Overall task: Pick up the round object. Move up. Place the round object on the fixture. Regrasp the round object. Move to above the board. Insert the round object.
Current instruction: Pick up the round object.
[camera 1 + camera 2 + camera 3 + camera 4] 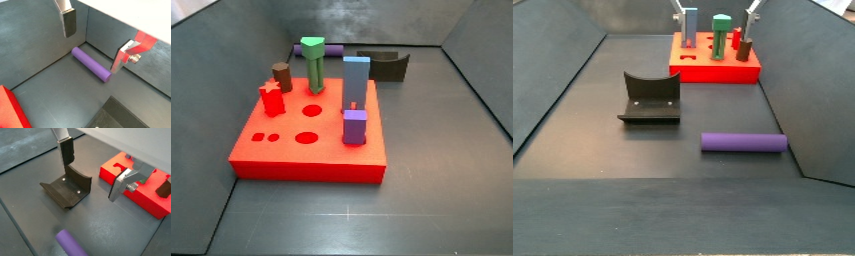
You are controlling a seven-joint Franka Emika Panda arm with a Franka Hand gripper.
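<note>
- My gripper (93, 42) hangs in the air above the dark floor, with its two silver fingers (69, 22) wide apart and nothing between them.
- The round object (91, 63) — a long purple cylinder — lies flat on the floor below my fingers, close to the grey wall; no finger touches it.
- In a side view the round object (744, 143) lies on its side near the right wall, apart from the fixture (649, 98).
- The fixture (68, 189) stands empty on the floor between the round object and the board (716, 67).
- The board (311, 135) is a red slab, and on it stand a green peg (311, 64), a tall blue bar (354, 82), a short purple block (356, 126), a brown peg (282, 76) and a red star-shaped piece (270, 99).
- In a side view the round object (330, 50) shows only partly, behind the green peg.
</note>
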